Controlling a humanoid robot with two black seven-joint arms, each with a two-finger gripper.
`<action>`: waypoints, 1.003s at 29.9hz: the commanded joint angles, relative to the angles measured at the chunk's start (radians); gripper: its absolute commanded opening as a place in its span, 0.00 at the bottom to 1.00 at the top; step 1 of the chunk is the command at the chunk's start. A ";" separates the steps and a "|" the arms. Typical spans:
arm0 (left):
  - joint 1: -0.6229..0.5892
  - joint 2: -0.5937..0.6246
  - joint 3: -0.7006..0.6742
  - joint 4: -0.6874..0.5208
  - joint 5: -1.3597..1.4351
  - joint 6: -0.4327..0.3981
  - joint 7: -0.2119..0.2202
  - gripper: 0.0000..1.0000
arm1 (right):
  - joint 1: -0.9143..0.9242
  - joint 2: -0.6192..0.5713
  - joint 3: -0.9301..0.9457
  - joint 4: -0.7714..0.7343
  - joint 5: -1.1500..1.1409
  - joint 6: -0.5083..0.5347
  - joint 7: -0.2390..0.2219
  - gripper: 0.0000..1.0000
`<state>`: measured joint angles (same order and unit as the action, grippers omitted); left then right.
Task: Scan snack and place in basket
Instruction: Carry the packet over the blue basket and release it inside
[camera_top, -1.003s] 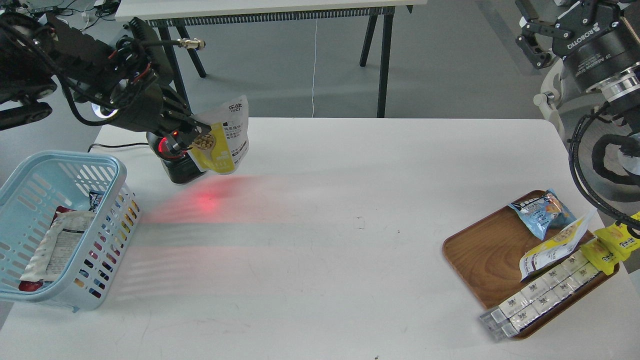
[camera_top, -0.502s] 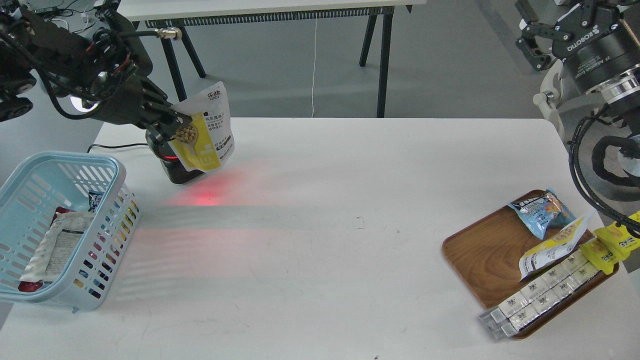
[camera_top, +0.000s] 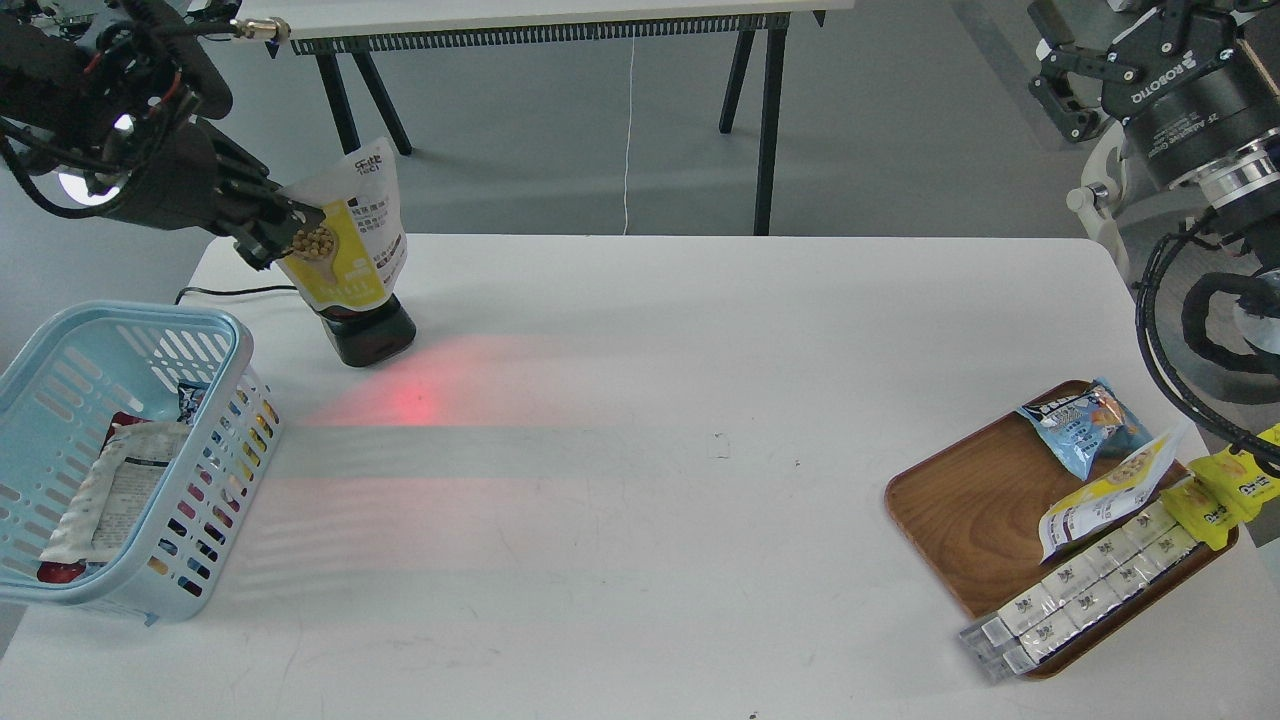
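My left gripper (camera_top: 283, 230) is shut on the snack (camera_top: 348, 235), a small pouch with a yellow lower front picturing nuts and a white top. It holds the pouch in the air over the black scanner (camera_top: 368, 334), which throws a red glow on the table. The light blue basket (camera_top: 205, 330) stands at the left table edge, below and left of the pouch, with a white packet inside. My right gripper (camera_top: 1070, 85) is raised at the upper right, away from the table, fingers apart and holding nothing.
A wooden tray (camera_top: 960, 505) at the right front holds a blue snack bag (camera_top: 1082, 425), a flatter white-and-yellow pouch (camera_top: 1105, 495), yellow packs (camera_top: 1215, 495) and a row of small white boxes (camera_top: 1085, 585). A scanner cable (camera_top: 225, 293) runs behind the basket. Another table stands behind.
My left gripper has carried the snack up and to the left, from in front of the scanner towards the basket side. The right arm has barely moved.
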<state>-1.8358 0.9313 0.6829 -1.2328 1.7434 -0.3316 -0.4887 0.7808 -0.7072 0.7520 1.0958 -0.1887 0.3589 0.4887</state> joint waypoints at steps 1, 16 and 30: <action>-0.023 0.090 -0.005 -0.007 -0.001 -0.032 0.000 0.00 | 0.000 0.000 0.000 -0.001 0.000 0.000 0.000 0.97; -0.080 0.576 -0.014 -0.247 0.110 -0.110 0.000 0.00 | 0.000 0.020 -0.005 -0.013 -0.002 0.017 0.000 0.97; 0.003 0.699 -0.016 -0.266 0.153 -0.104 0.000 0.00 | 0.005 0.057 -0.003 -0.014 -0.002 0.022 0.000 0.97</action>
<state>-1.8632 1.6151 0.6700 -1.4987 1.8937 -0.4394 -0.4886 0.7848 -0.6493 0.7483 1.0827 -0.1903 0.3806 0.4887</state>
